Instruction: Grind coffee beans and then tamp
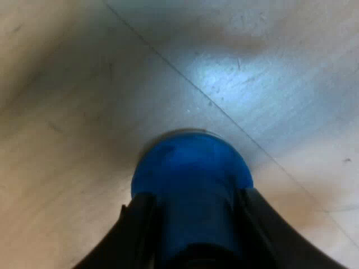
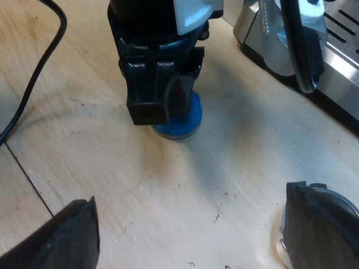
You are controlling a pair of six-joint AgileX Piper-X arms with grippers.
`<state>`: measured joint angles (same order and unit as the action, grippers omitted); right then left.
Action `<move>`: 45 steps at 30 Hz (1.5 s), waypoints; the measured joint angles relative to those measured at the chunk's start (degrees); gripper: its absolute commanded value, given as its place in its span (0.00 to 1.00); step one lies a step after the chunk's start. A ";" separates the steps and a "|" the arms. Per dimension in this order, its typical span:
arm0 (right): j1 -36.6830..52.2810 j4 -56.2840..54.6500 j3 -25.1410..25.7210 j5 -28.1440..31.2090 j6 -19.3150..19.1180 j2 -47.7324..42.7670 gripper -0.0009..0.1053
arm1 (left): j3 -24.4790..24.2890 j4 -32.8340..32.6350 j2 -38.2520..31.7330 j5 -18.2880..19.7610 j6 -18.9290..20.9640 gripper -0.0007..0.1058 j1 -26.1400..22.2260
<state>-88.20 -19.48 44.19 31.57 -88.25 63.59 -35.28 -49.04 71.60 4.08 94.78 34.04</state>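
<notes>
Plainly, the risk sits with the left claw [image 1: 193, 241]: its fingers pinch the blue tamper [image 1: 190, 168] by its smooth sides, so a lift could let it slip or tip over on the desk [image 1: 67, 112], where it stands upright. That arm points straight down. The right claw [image 2: 196, 235] hovers wide open, holding nothing, near the espresso machine [image 2: 314, 50].
</notes>
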 measured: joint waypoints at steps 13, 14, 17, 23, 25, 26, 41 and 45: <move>0.00 1.88 0.00 1.75 0.00 0.00 0.67 | -6.36 -6.79 -11.10 0.55 -1.89 0.01 0.00; 0.00 1.91 0.00 2.00 0.00 0.00 0.67 | -6.86 -7.07 -12.03 0.55 -1.89 0.01 0.00; 0.00 1.90 0.00 2.58 0.00 -0.88 0.67 | -9.26 -9.36 -16.14 0.55 -1.89 0.01 0.00; 0.00 -2.62 0.00 5.07 0.00 -6.38 0.67 | -12.99 -14.46 -21.33 0.66 -1.92 0.01 0.00; 0.00 -6.08 0.00 5.59 0.00 -9.67 0.67 | -13.65 -15.85 -22.62 2.01 -1.92 0.01 0.00; 0.00 -7.09 0.00 5.61 0.00 -10.46 0.67 | -13.76 -16.09 -22.91 2.74 -1.92 0.01 0.00; 0.00 -16.85 -8.68 12.90 6.26 -21.73 0.67 | -13.90 -14.60 -23.63 14.03 -0.02 0.01 0.22; 0.00 -15.24 -13.49 12.89 7.15 -23.68 0.67 | -13.90 -13.53 -23.63 14.31 0.43 0.01 2.06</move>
<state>-88.20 -34.72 30.70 44.46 -81.10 39.92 -49.17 -62.57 47.97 18.38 95.21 36.10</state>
